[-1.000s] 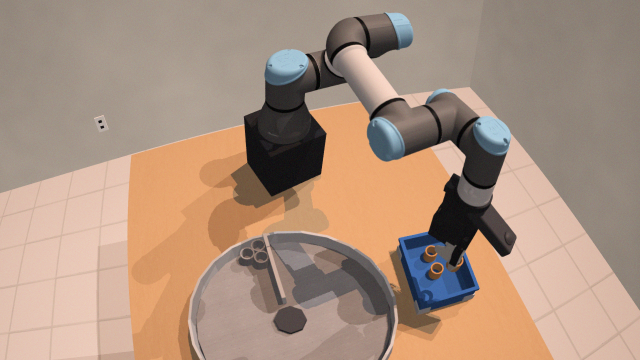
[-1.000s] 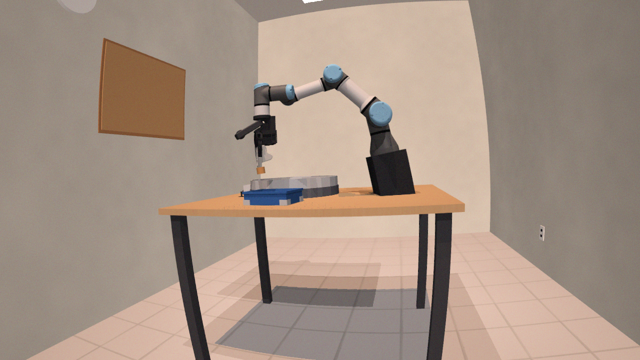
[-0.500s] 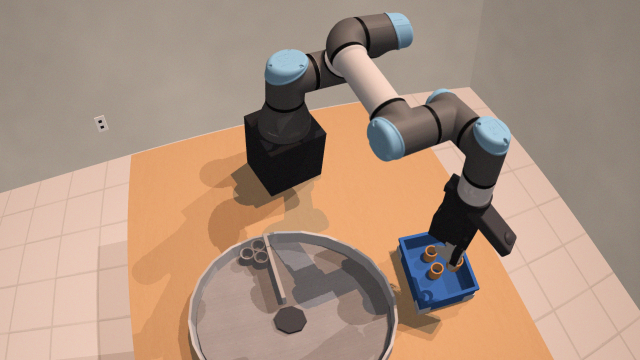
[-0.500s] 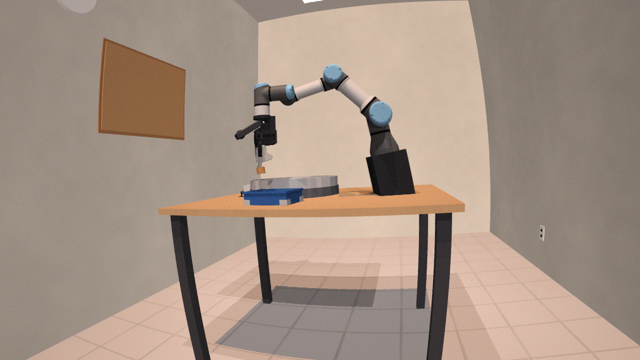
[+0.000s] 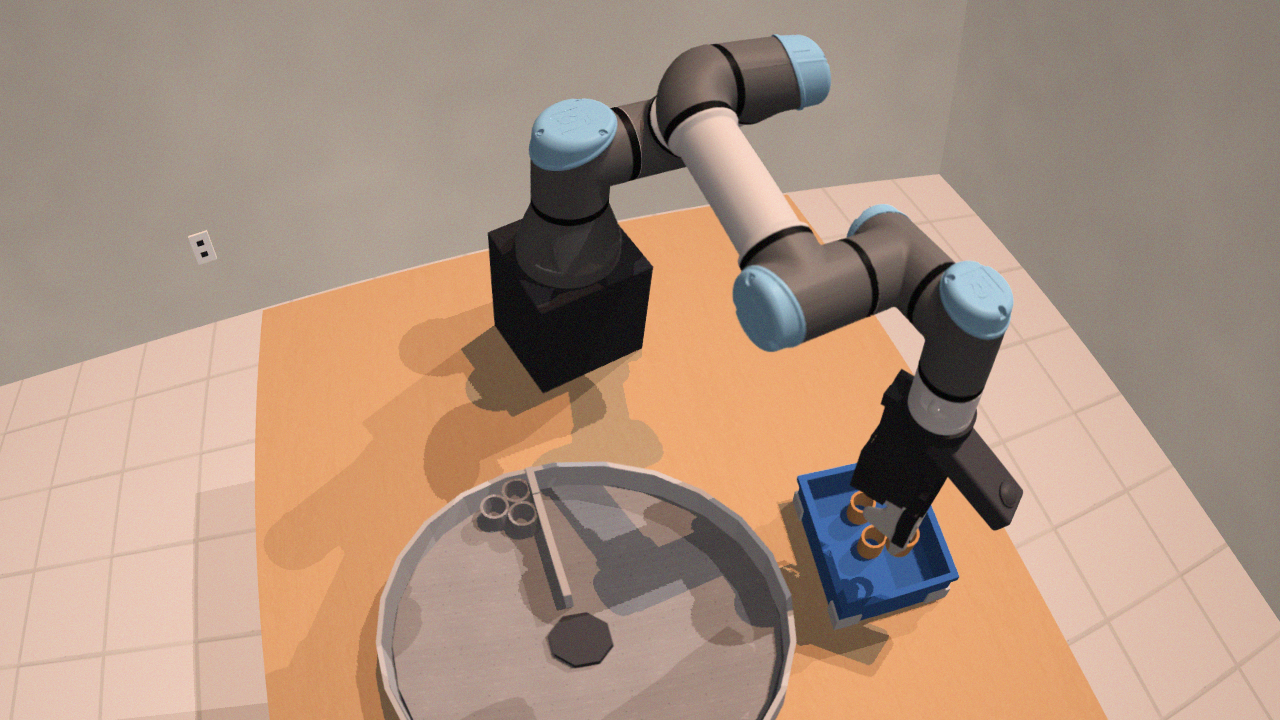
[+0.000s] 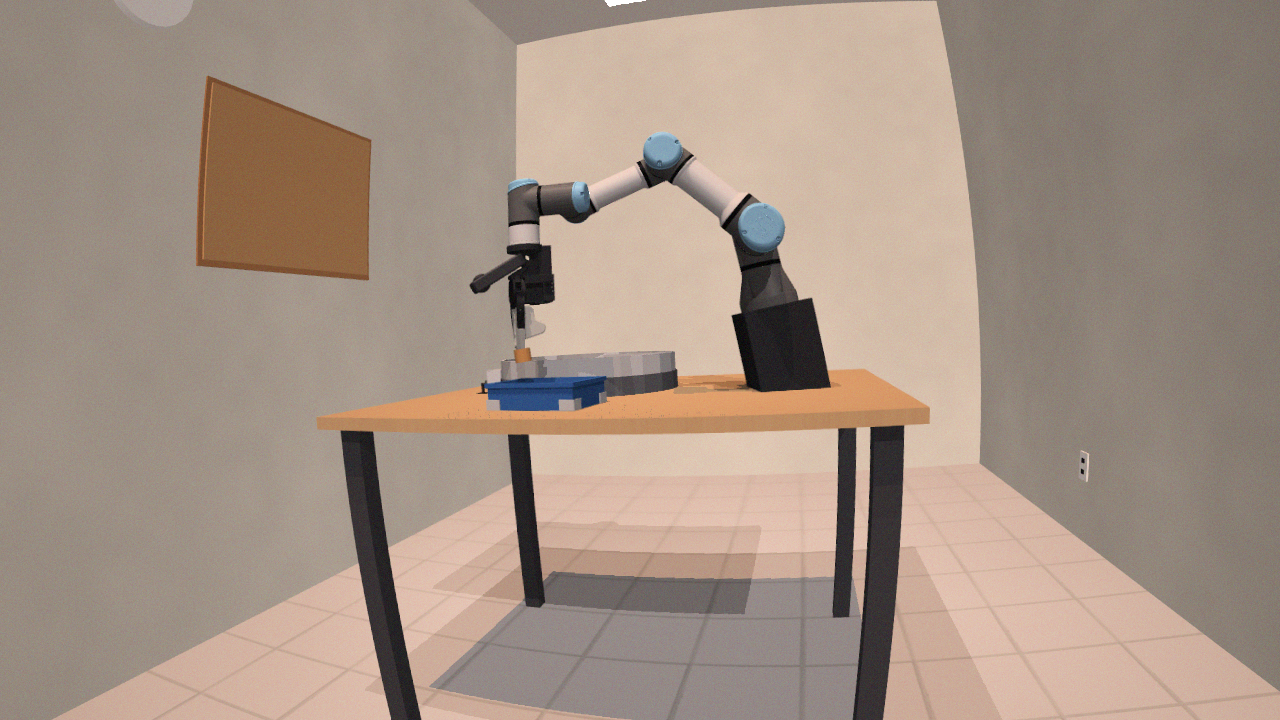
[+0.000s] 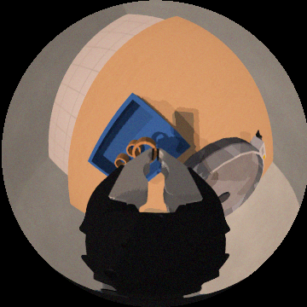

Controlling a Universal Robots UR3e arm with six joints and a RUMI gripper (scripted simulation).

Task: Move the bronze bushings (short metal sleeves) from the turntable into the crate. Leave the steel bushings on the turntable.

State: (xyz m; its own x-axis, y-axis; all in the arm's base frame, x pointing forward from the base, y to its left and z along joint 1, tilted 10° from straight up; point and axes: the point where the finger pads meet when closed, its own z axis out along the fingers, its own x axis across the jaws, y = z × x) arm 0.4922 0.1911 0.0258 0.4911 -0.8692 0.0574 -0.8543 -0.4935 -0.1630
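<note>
Bronze marks the short cylindrical sleeve point(image 5: 911, 542) point(image 6: 522, 355) point(image 7: 145, 140) at the tips of the pincer point(image 5: 899, 535) point(image 6: 521, 347) point(image 7: 154, 148), whose fingers are nearly together and appear to grip it by its thin wall. It hangs above the blue rectangular crate point(image 5: 895, 600) point(image 6: 537, 396) point(image 7: 112, 136) on the tabletop point(image 5: 313, 376) point(image 6: 626, 421) point(image 7: 192, 64). Two other bronze bushings lie inside the crate; three grey steel bushings point(image 5: 520, 526) stand clustered beside the divider point(image 5: 550, 546) on the round grey turntable point(image 5: 626, 472) point(image 6: 626, 367) point(image 7: 215, 147). The step in hand is judged to be placement, probably of the last bronze bushing; the next move calls for lowering it beside its neighbours, then parting the fingers. The pincer partly covers the held bushing in the top view, which also cuts off the turntable's near edge. The crate wall hides its contents in the exterior view, and the wrist view does not clearly resolve the steel bushings.

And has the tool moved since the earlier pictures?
Yes, down: in the exterior view, the tool is now closer to the crate's rim.
</note>
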